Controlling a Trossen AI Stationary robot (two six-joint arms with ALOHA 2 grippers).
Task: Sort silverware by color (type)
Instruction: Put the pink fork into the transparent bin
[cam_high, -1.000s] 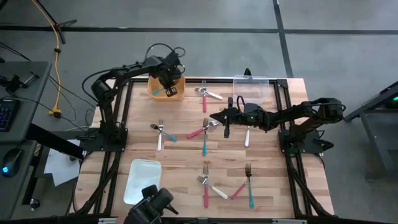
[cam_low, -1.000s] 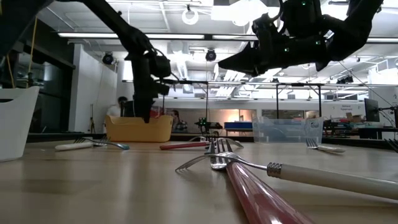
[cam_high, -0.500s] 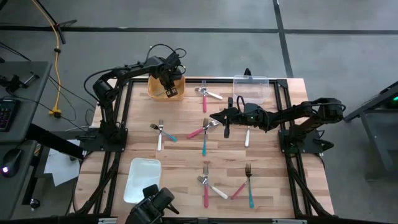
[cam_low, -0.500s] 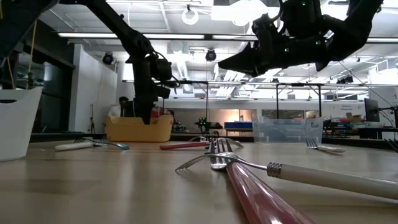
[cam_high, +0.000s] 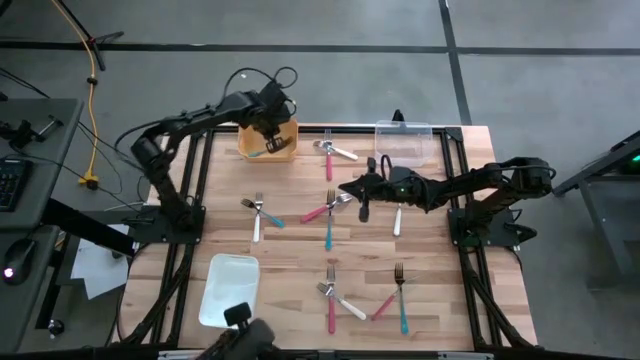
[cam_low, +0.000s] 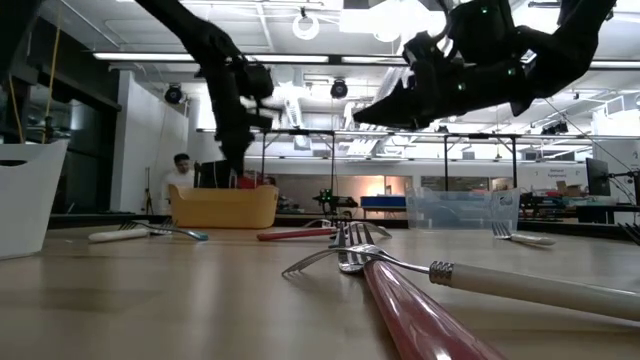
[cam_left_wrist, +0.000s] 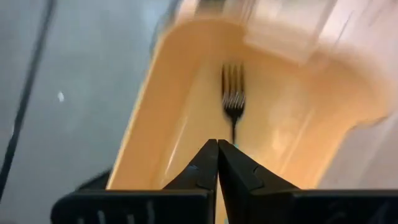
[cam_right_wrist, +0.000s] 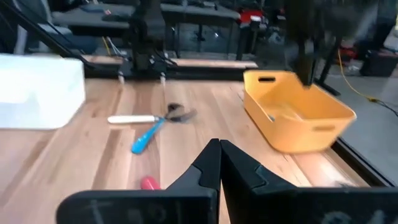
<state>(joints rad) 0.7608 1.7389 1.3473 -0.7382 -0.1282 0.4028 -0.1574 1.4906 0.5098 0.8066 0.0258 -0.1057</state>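
Forks (cam_high: 328, 210) lie scattered over my table (cam_high: 290, 250), most between the centre and six o'clock, with red, teal and white handles. My left gripper (cam_high: 272, 118) hangs above the yellow bin (cam_high: 268, 140) at eleven o'clock, its jaws pressed together on nothing; a teal-handled fork (cam_left_wrist: 233, 102) lies inside that bin below my fingertips. My right gripper (cam_high: 345, 188) waits over the middle of the table, jaws likewise closed and empty. A clear bin (cam_high: 404, 141) sits at one o'clock, a white bin (cam_high: 228, 290) at seven.
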